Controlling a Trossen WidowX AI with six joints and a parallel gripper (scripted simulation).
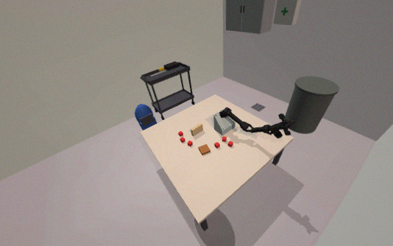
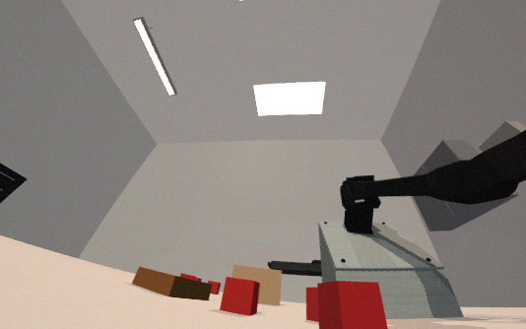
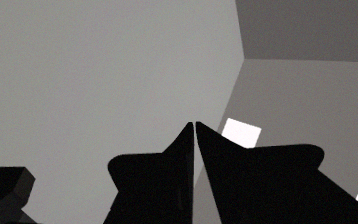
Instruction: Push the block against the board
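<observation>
The grey pedestal [image 1: 219, 127] [image 2: 395, 296] carries the black arm [image 1: 249, 127] [image 2: 479, 182] on the wooden desk [image 1: 207, 180] [image 2: 21, 276]. In the top view, the orange-brown square block [image 1: 204, 149] [image 2: 161, 282] lies flat, down and to the left of the pedestal. The tan board [image 1: 196, 129] [image 2: 270, 286] stands upright on a long, narrow side, directly left of the pedestal. Block and board are apart, with no side touching, so the push is not done.

Three red cubes [image 1: 224, 138] [image 2: 351, 305] sit just below the pedestal, between it and the block's side of the desk; three more red cubes [image 1: 182, 140] lie farther left of it, past the board.

The arm reaches away to the right of the pedestal, opposite the board, and its jaws [image 1: 292, 121] are raised, well apart from both pieces. They are clenched on nothing, their tips all but meeting. The wrist view beyond them shows walls and bright ceiling lights. A dark round bin [image 1: 310, 107] stands on the floor farther right of the pedestal.
</observation>
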